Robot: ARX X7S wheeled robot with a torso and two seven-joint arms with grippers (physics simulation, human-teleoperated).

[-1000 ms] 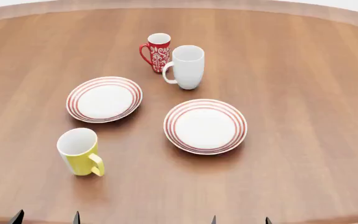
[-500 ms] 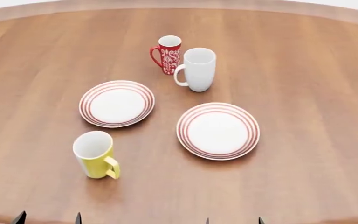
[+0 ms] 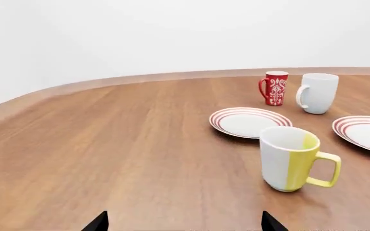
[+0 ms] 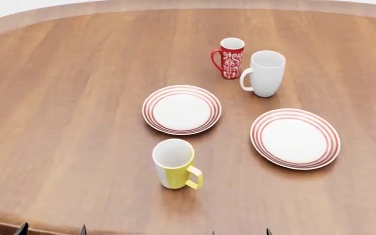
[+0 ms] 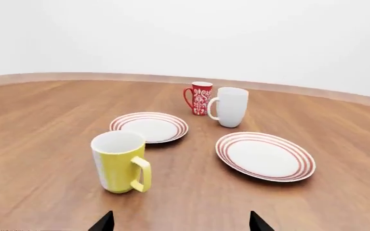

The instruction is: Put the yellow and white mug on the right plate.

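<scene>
place: simulated dining setup | evidence: round wooden table (image 4: 77,98), mugs and plates, blank white backdrop (image 5: 185,33)

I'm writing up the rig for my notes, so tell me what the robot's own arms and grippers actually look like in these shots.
Very little shows. The left gripper and the right gripper appear only as pairs of small, black, pointed fingertips at the frame edge, plain and unmarked. In the head view the same dark tips poke in at the near table edge. No arm links, cables, labels or coverings are in view.

both end effectors (image 4: 51,229) (image 4: 240,232) spread, holding nothing
</scene>
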